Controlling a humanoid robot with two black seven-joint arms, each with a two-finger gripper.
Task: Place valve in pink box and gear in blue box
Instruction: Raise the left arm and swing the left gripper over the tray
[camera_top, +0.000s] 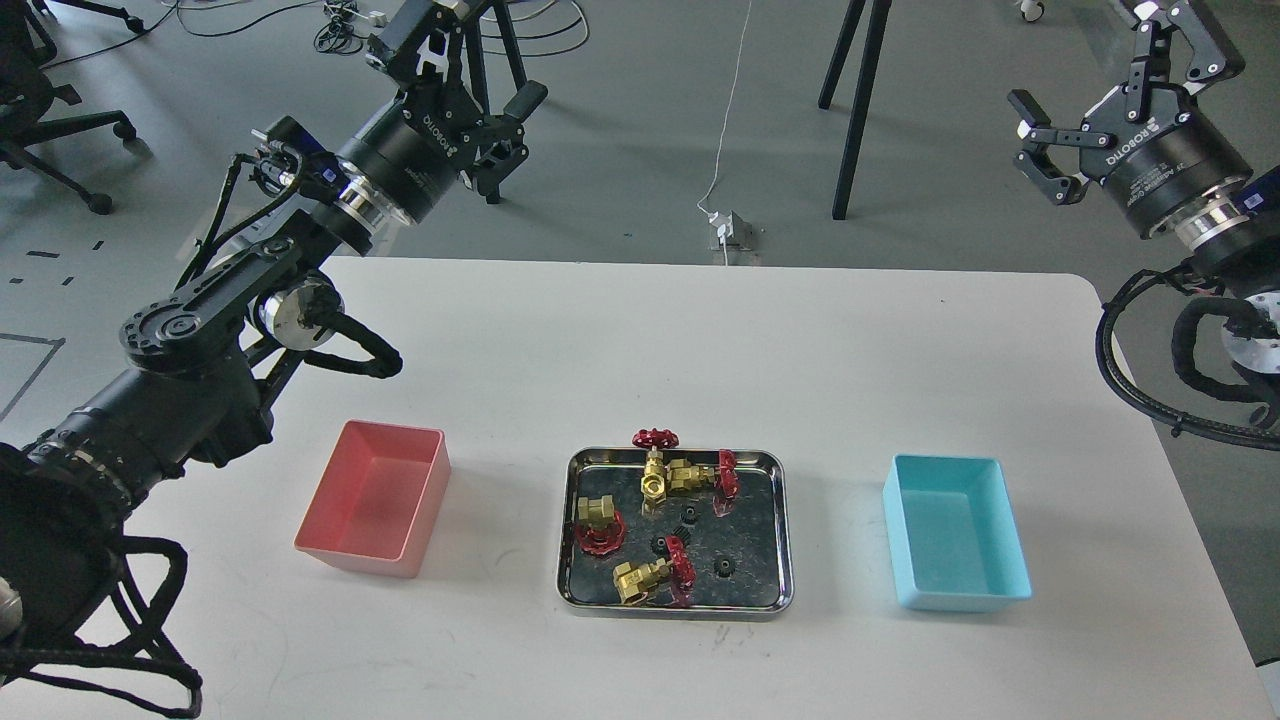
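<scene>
Head view: a white table carries three containers in a row. At the centre sits a shiny steel tray. Inside it lie four brass valves with red handwheels: one upright valve at the tray's twelve o'clock edge, a second touching it on the right, a third at nine o'clock, and a fourth at six o'clock. Three tiny black gears lie among them: one gear near the middle, another just beside the fourth valve, another at four o'clock.

The pink box stands at the tray's nine o'clock, well apart, with nothing inside. The blue box stands at three o'clock, likewise holding nothing.

The left gripper hangs beyond the table's far edge at eleven o'clock, its fingers spread wide, holding nothing. The right gripper hovers off the table at one o'clock, also spread wide and unladen. Both wrists bear white "ROBOTIQ" lettering.
</scene>
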